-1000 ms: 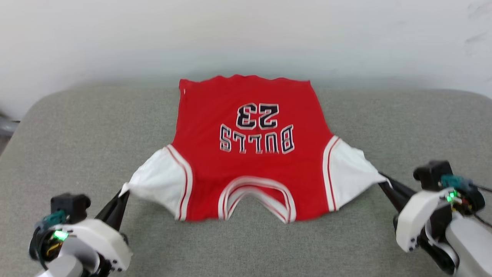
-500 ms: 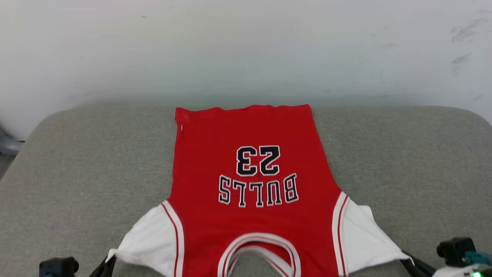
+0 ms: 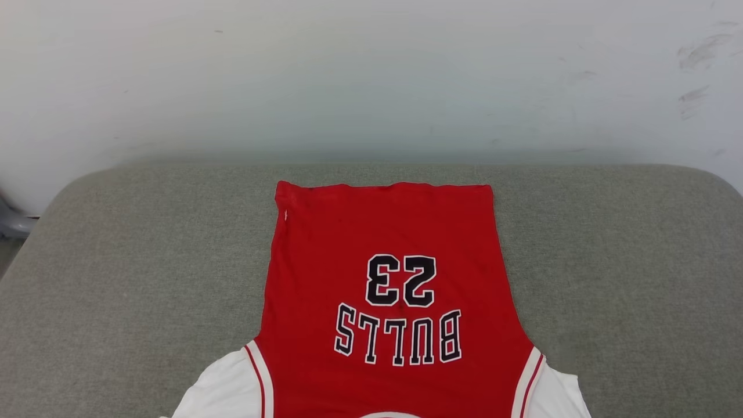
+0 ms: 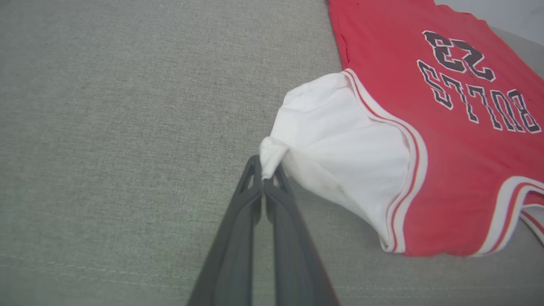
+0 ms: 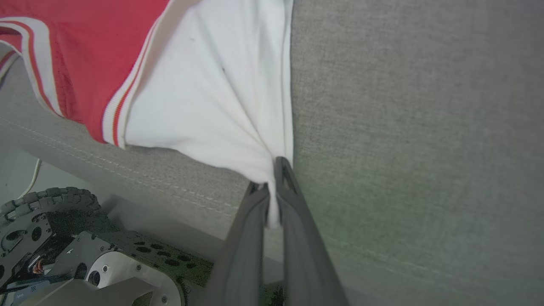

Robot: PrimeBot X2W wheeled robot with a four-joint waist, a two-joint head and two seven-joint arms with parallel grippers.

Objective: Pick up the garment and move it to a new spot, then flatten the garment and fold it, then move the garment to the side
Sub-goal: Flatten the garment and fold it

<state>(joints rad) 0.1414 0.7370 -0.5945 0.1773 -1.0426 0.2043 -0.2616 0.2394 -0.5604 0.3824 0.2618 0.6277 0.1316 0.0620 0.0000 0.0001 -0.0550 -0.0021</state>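
The garment [image 3: 386, 290] lies spread on a padded surface [image 3: 116, 261], midway between its left and right ends, with the hem toward the far side and the neck toward the near edge. A wall [image 3: 371, 75] stands behind the surface. At the near left, the left gripper [image 4: 264, 180] pinches the tip of the left sleeve [image 4: 340, 140]. At the near right, the right gripper [image 5: 272, 180] pinches the tip of the right sleeve [image 5: 212, 97].

A grey woven-fabric bench [image 3: 116, 261] with rounded far corners stands before a plain white wall [image 3: 371, 75]. Faint dark scuffs [image 3: 696, 52] mark the wall at the far right. A stitched seam [image 5: 170, 187] runs along the bench's near edge. The light is soft and even.
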